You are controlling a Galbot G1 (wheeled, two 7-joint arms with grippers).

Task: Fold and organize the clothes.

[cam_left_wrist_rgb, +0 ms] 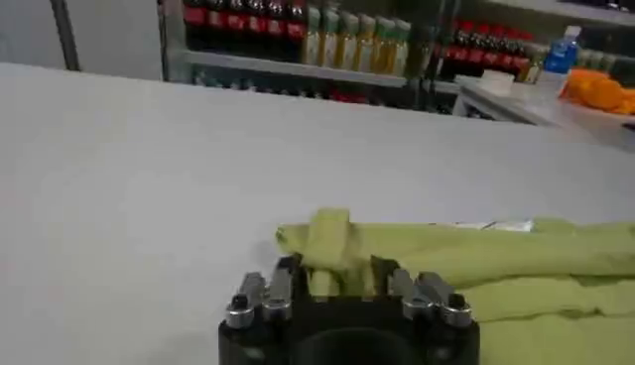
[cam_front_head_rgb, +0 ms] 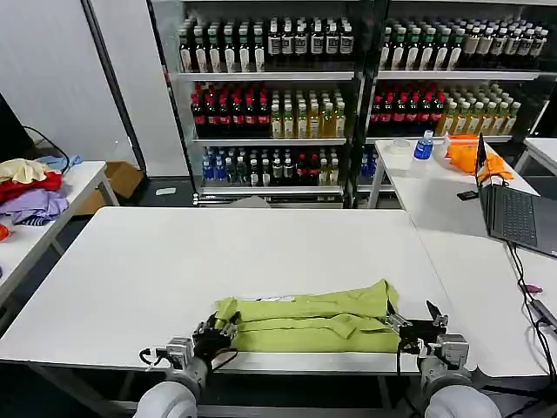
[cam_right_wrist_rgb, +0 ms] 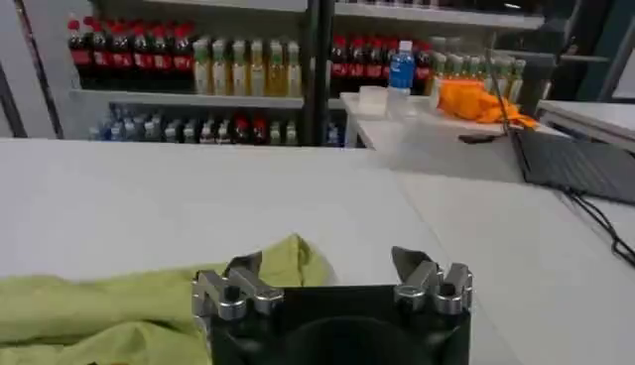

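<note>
The lime-green shirt (cam_front_head_rgb: 309,320) lies folded into a long flat strip across the front of the white table (cam_front_head_rgb: 174,261). At the strip's left end my left gripper (cam_front_head_rgb: 216,331) sits low, and in the left wrist view the left gripper (cam_left_wrist_rgb: 334,273) is shut on a raised fold of the shirt (cam_left_wrist_rgb: 516,263). My right gripper (cam_front_head_rgb: 416,324) rests just off the strip's right end. In the right wrist view the right gripper (cam_right_wrist_rgb: 325,266) stands open, one fingertip beside the tip of the shirt (cam_right_wrist_rgb: 89,303) and bare table between the jaws.
A pile of red, purple and cream garments (cam_front_head_rgb: 30,187) lies on a side table at left. A laptop (cam_front_head_rgb: 513,213) with cables (cam_front_head_rgb: 533,300) sits at right, an orange cloth (cam_front_head_rgb: 466,152) and blue bottle (cam_front_head_rgb: 424,145) behind it. Shelves of drinks (cam_front_head_rgb: 270,113) fill the back.
</note>
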